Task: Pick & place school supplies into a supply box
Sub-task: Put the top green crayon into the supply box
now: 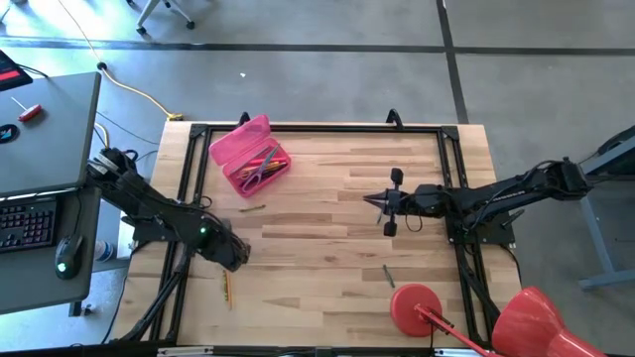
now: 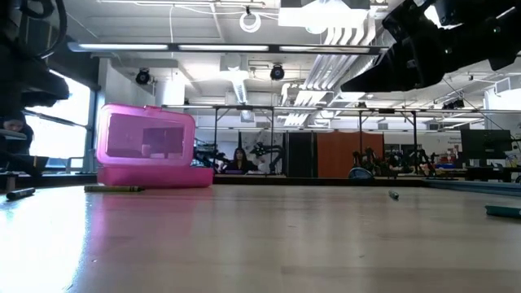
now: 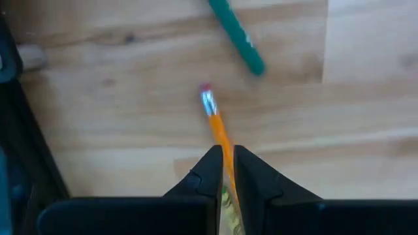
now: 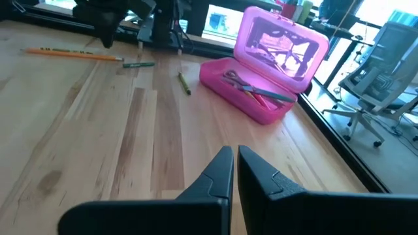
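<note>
Below the fingers of my left gripper (image 3: 225,171) lies the orange pencil (image 3: 219,134), not held, with the eraser end pointing forward past the tips and a green pen (image 3: 237,36) lying on the wood beyond it. To do this pick well, I would judge that I should lift straight up before swinging, so the long end does not drag across the green pen, and keep the pencil level so it does not pivot in a narrow pinch. From the pencil, the pink supply box (image 1: 250,155) lies well ahead toward the table's far edge, its lid up, with scissors (image 4: 243,83) and a few pencils already inside. My right gripper (image 4: 235,171) waits near the table's middle, fingers pressed together and holding nothing. Only the left wrist view shows the gap between the fingers; from overhead the left gripper (image 1: 230,254) covers it, and just the pencil's tail shows behind the tool. The overhead and right wrist views give me the route to the box and the loose olive pencil (image 1: 252,209) between.
</note>
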Robot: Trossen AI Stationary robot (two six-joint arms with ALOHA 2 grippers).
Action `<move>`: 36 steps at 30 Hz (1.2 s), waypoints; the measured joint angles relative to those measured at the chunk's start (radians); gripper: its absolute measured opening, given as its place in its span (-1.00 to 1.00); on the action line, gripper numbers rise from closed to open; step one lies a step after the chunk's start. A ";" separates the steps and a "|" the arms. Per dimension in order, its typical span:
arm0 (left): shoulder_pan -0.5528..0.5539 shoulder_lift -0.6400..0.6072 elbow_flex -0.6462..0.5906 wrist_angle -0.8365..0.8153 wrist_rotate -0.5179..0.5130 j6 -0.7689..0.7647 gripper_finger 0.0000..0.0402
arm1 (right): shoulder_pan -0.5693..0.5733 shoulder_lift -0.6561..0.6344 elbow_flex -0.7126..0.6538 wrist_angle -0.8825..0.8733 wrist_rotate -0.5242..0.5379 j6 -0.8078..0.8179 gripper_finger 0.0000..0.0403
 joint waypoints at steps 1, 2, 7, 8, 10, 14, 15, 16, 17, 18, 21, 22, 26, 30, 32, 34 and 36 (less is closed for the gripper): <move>0.000 0.001 -0.006 0.003 -0.006 -0.017 -0.67 | 0.000 0.000 0.000 0.005 -0.001 -0.007 -1.00; 0.000 0.001 -0.011 0.006 -0.003 -0.037 -0.67 | 0.000 0.000 0.000 0.009 -0.001 -0.018 -1.00; 0.000 0.003 -0.014 0.020 -0.036 -0.113 -0.67 | 0.000 0.000 0.000 0.052 -0.002 -0.026 -1.00; 0.000 0.005 -0.014 0.018 -0.063 -0.115 -0.67 | 0.000 0.000 0.000 0.056 -0.002 -0.027 -1.00; 0.000 0.009 -0.014 0.003 -0.105 -0.115 -0.67 | 0.000 0.000 0.000 0.060 -0.002 -0.039 -1.00; 0.000 0.010 -0.014 0.004 -0.141 -0.098 -0.67 | 0.000 0.000 0.000 0.060 -0.002 -0.045 -1.00; 0.000 0.010 -0.014 0.005 -0.143 -0.082 -0.67 | 0.000 0.000 0.000 0.061 -0.002 -0.045 -1.00; 0.000 0.010 -0.014 0.006 -0.141 -0.077 -0.67 | 0.000 0.000 0.000 0.061 -0.002 -0.045 -1.00; 0.000 0.010 -0.014 0.008 -0.129 -0.074 -0.67 | 0.000 0.000 0.000 0.062 -0.002 -0.045 -1.00; 0.000 0.010 -0.014 0.011 -0.107 -0.073 -0.67 | 0.000 0.000 0.000 0.062 -0.002 -0.045 -1.00; 0.000 0.010 -0.014 0.003 -0.006 -0.070 -0.67 | 0.000 0.000 0.000 0.062 -0.002 -0.045 -1.00; 0.000 0.010 -0.014 -0.001 0.016 -0.066 -0.67 | 0.000 0.000 0.000 0.062 -0.002 -0.045 -1.00; -0.001 0.010 -0.014 -0.060 -0.013 -0.039 -0.67 | 0.000 0.000 0.000 0.062 -0.002 -0.045 -1.00; 0.000 0.010 -0.014 -0.083 -0.011 0.067 -0.67 | 0.000 0.000 0.000 0.062 -0.002 -0.041 -1.00; 0.000 0.011 -0.014 -0.079 0.032 0.091 -0.65 | 0.000 0.000 0.000 0.062 -0.002 -0.037 -1.00; 0.000 0.011 -0.014 -0.086 0.073 0.093 -0.61 | 0.000 0.000 0.000 0.062 -0.002 -0.037 -1.00; -0.001 0.011 -0.014 -0.075 0.106 0.095 -0.54 | 0.000 0.000 0.000 0.062 -0.002 -0.038 -1.00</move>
